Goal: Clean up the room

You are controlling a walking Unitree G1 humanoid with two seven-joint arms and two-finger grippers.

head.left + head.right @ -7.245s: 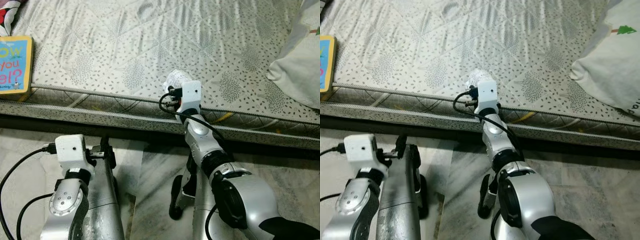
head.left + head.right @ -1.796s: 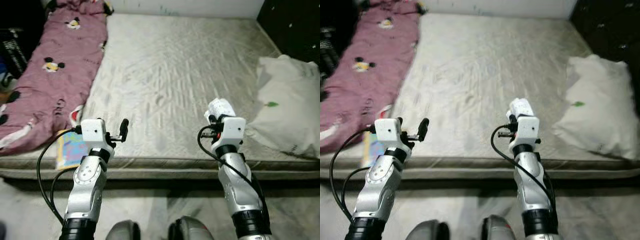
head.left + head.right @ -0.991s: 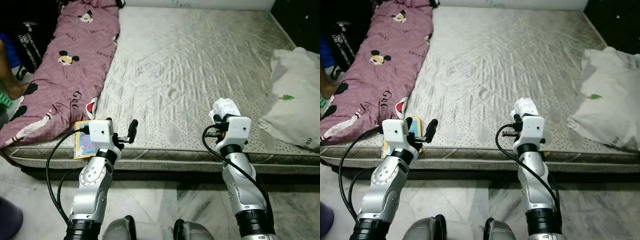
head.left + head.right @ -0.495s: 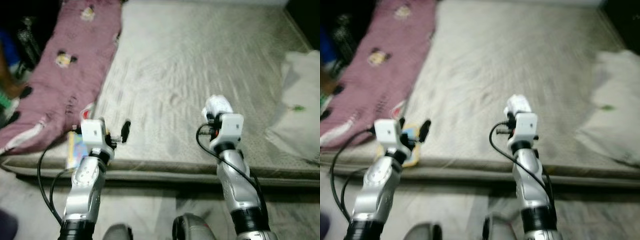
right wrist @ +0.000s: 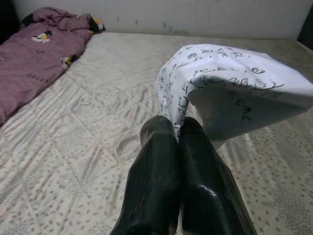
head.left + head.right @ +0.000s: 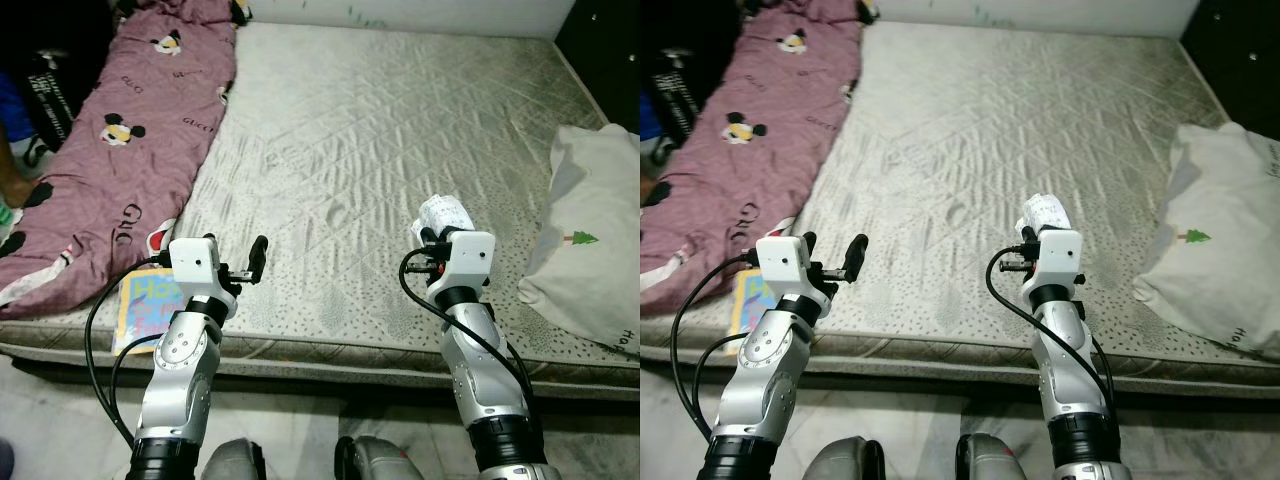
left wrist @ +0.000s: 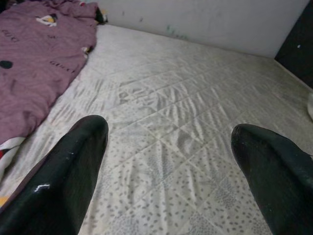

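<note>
A crumpled white paper (image 5: 230, 83) with dark scribbles is pinched in my right gripper (image 5: 177, 129), whose fingers are shut on its lower edge. The paper (image 6: 443, 213) is held above the front part of the grey patterned mattress (image 6: 380, 130), just beyond the white wrist camera. My left gripper (image 7: 168, 147) is raised over the mattress's front left, open and empty, with its black fingers (image 7: 73, 171) wide apart. One of those fingers (image 6: 258, 252) shows in the head view near the bed's edge.
A purple cartoon-print blanket (image 6: 110, 150) lies along the bed's left side. A colourful children's book (image 6: 145, 305) sits at the front left corner beside it. A white pillow (image 6: 590, 240) rests at the right. Dark items (image 6: 45, 85) and a person's foot are on the left.
Seven seconds ago I was bent low at the bed edge with the right gripper at the paper. Now the view is higher and further back, and the paper is held up.
</note>
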